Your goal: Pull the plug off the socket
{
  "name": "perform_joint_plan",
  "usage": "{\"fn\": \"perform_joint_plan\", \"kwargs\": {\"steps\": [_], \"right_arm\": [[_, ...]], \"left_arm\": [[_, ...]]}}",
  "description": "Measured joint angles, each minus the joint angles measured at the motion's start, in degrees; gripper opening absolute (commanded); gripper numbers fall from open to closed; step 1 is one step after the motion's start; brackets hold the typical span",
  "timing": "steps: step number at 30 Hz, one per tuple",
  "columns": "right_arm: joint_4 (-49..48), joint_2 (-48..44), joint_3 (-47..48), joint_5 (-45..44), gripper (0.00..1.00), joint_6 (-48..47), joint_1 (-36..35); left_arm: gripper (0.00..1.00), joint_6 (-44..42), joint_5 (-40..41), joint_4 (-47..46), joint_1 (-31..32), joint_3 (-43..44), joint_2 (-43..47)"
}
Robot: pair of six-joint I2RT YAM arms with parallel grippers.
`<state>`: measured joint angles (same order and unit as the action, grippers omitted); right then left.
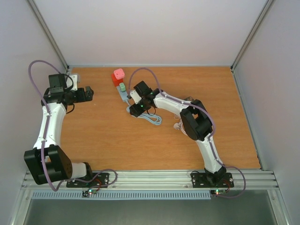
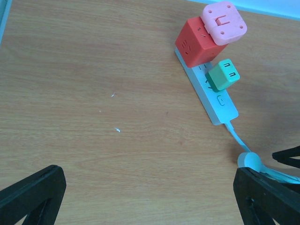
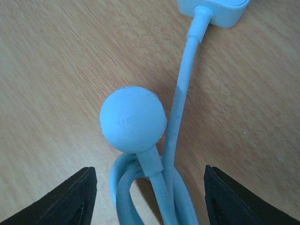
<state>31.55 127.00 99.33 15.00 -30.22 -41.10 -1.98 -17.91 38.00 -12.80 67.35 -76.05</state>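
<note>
Green plug, seated midway on the white power strip just beside the red cube adapter, looks light, rigid and slick, so I'd pinch its flat sides; left pincer gapes released and right pincer is closing around the round blue knob.

We look down on a wooden table. Our left end effector has its two black fingers spread wide at the bottom corners, with nothing between them. At upper right a pale power strip lies at a slant. A red cube adapter sits on its far end and carries a pink plug. A green plug sits in the strip just beside the cube. The strip's pale blue cable runs down to a round blue knob by the right finger.
</note>
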Motion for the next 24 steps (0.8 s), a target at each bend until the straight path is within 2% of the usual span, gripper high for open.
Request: {"fn": "perform_joint_plan", "kwargs": {"steps": [12,24], "right_arm": [[1.9,2.1,0.9,-0.2,0.38,-0.3,-0.2],[-0.4,-0.3,-3.5,0.9,0.27,-0.2,-0.3]], "left_arm": [[1.0,-1.2,-1.2,0.9,0.0,0.0,0.0],[1.0,-1.3,-2.9,1.2,0.0,0.0,0.0]]}}
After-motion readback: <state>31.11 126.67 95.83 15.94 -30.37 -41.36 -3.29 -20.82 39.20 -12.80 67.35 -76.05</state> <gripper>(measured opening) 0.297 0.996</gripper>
